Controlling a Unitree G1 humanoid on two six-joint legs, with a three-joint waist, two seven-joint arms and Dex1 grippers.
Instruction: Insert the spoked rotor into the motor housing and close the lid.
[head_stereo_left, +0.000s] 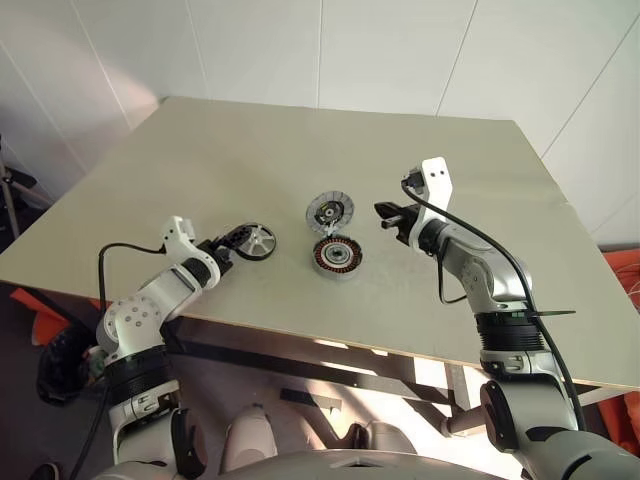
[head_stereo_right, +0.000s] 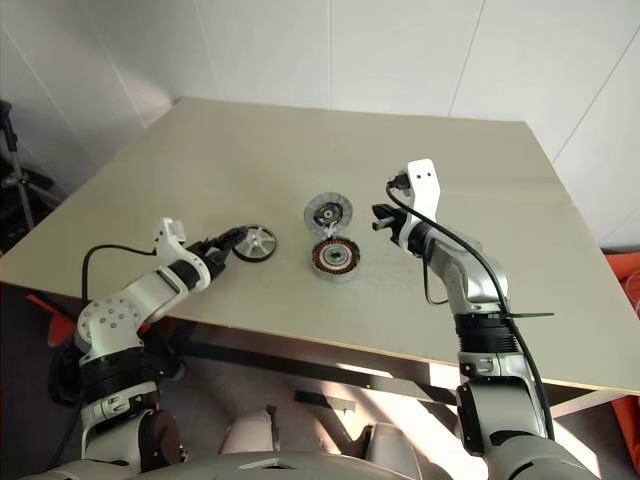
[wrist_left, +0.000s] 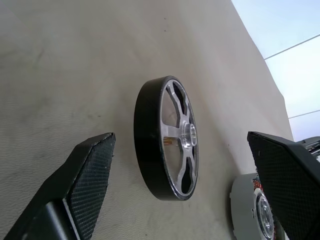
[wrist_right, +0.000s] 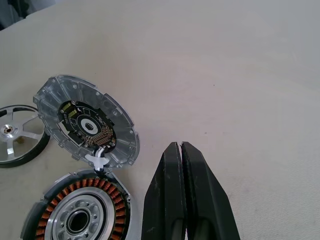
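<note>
We are looking over the counter (head_stereo_left: 250, 140), seeing bare surface lying open toward its far edge and both sides. The lid (head_stereo_left: 330, 211) is resting just behind the motor housing (head_stereo_left: 337, 257), touching it. The spoked rotor (head_stereo_left: 256, 241) is lying left of them, near the counter's front edge. Our left gripper (wrist_left: 180, 190) is standing wide around the rotor without touching it. Our right gripper (wrist_right: 183, 200) is hovering pressed closed, empty, right of the lid. We are reading no writing anywhere.
</note>
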